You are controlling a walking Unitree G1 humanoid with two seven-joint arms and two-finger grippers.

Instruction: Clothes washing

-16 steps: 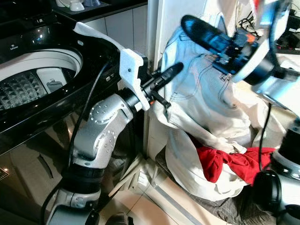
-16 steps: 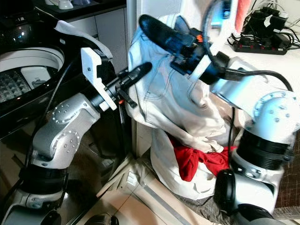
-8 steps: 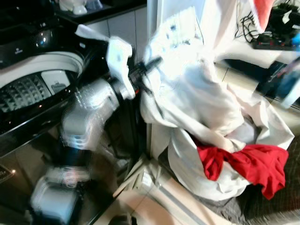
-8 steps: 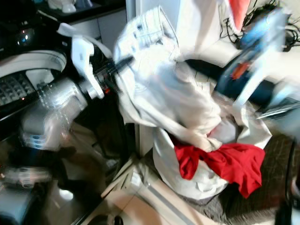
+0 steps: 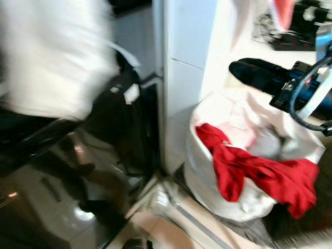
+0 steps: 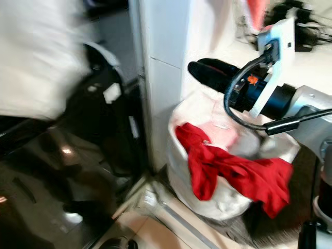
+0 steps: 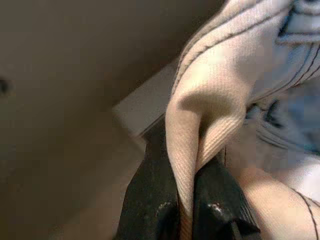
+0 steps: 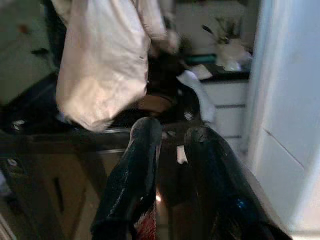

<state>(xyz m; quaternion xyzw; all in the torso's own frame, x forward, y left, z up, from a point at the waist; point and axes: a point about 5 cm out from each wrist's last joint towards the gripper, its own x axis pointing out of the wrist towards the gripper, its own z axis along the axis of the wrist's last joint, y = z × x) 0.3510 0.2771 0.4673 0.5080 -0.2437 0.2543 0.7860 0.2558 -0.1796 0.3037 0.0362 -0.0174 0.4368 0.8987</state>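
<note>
The left gripper [image 7: 185,220] fingers are pinching a pale garment [image 5: 52,57] hanging over the dark washer [image 5: 104,135], while the right gripper [image 8: 172,145], fingers slightly parted and empty, is hovering above the laundry bag [image 5: 207,176].

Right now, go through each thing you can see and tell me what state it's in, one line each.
left gripper: shut on the white garment.
white garment: lifted over the washing machine, blurred with motion.
right gripper: empty, fingers slightly apart, above the laundry bag.
laundry bag: open, on the floor, with clothes inside.
red garment: draped over the bag's rim.
washing machine: black, lid state not visible.
</note>
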